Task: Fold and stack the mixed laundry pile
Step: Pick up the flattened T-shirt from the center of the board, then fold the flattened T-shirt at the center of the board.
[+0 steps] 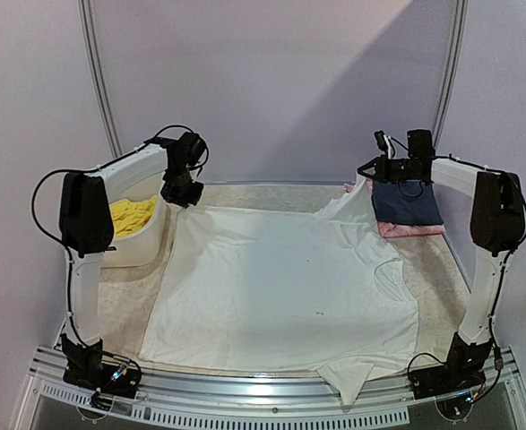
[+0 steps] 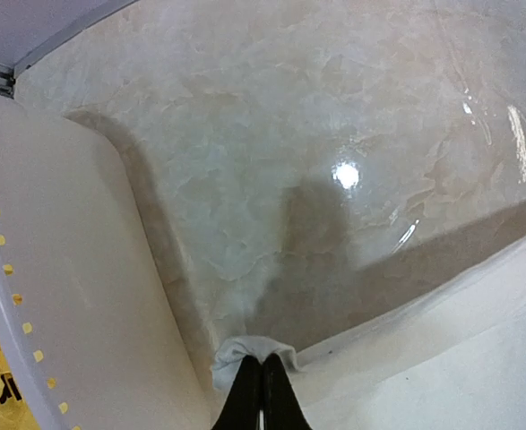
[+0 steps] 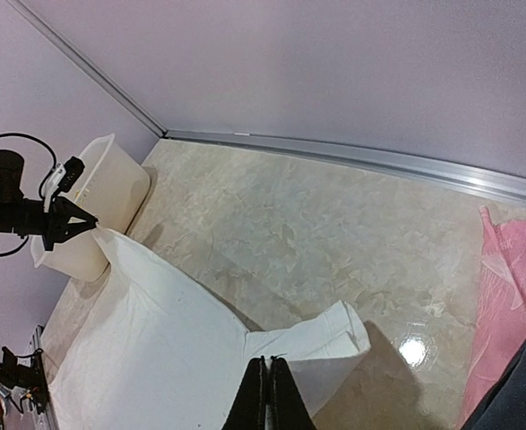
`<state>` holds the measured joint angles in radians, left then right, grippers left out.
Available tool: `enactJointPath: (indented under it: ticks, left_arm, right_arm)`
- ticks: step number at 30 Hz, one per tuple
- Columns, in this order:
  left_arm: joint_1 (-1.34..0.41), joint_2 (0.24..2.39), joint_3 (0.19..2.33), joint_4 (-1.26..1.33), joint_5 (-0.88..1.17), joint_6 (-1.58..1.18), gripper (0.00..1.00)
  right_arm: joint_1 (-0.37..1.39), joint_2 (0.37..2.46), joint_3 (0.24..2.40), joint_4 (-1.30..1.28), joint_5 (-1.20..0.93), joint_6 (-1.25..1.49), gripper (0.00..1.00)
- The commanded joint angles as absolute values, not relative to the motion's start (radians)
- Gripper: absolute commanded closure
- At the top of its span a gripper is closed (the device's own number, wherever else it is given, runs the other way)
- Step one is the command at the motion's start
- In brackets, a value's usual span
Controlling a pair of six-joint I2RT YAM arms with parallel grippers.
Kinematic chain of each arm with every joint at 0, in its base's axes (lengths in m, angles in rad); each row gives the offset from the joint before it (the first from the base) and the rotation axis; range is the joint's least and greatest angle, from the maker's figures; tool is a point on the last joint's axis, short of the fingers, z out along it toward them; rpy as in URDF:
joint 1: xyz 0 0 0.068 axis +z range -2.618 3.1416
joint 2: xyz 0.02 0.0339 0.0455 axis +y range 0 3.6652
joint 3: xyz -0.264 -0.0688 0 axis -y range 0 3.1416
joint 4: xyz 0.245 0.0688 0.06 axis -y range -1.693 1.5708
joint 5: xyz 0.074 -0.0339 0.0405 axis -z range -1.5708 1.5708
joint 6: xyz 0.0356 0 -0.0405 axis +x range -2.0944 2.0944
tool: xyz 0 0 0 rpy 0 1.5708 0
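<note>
The white T-shirt (image 1: 280,278) lies spread on the table (image 1: 119,300), with its long axis running left to right: hem toward the basket (image 1: 142,246), collar toward the right arm. The left gripper (image 2: 263,365), jaws pressed together, pinches the far hem corner. The right gripper (image 3: 268,363), likewise closed, pinches the far sleeve. Both grips sit on the far edge, so the shirt body lies toward the arm bases. The yellow shorts (image 1: 130,215) lie in the basket.
</note>
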<state>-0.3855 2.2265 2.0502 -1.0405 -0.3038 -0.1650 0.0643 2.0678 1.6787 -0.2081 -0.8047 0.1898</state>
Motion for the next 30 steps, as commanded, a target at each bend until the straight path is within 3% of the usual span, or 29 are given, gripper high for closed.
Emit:
enactJointPath:
  ticks: [1,30]
  left_arm:
    - [-0.379,2.158,1.966,-0.985,-0.285,-0.152,1.00]
    - [-0.429,1.938,1.597,-0.886,-0.267,-0.181,1.00]
  right_arm:
    - [0.060,1.960,1.594,-0.184,-0.817,0.147,1.00]
    - [0.062,1.559,1.131,-0.280,-0.814,0.015,1.00]
